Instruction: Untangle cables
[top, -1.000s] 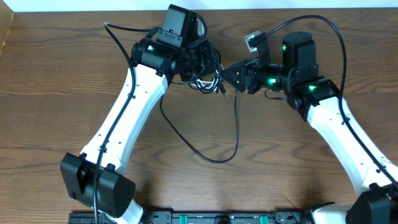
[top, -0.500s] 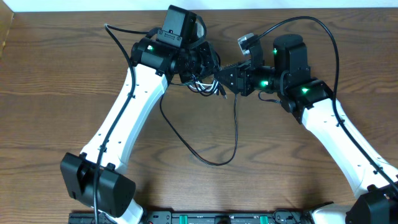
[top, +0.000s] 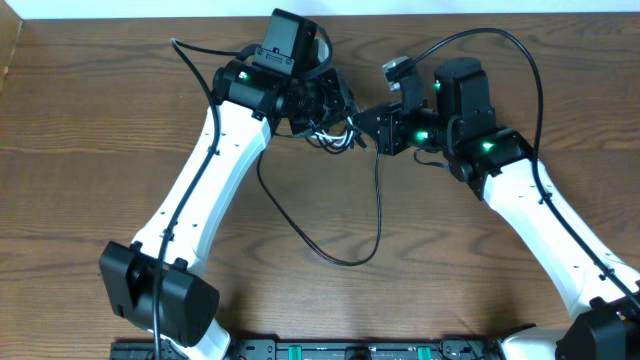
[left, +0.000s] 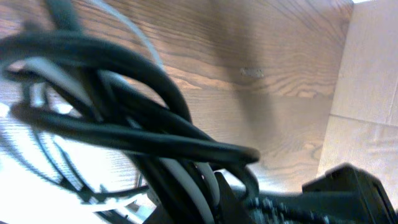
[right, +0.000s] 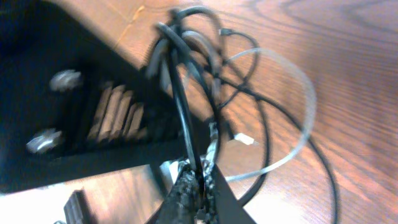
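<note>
Tools meet over the far bench (top: 100, 200). Right tool (top: 362, 124) is pinched shut on one black cable (right: 185, 121); the knotted cables (top: 335, 138) hang just to its left, bunched in the closed left tool (top: 338, 108), a long loop trailing toward the near edge. Right wrist view shows that strand running into the knot; overhead hides it.

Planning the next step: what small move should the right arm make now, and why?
Probably ease the right gripper back, away from the left gripper: it is shut on one black cable, while the left holds the tangle, so that strand may slide free.
</note>
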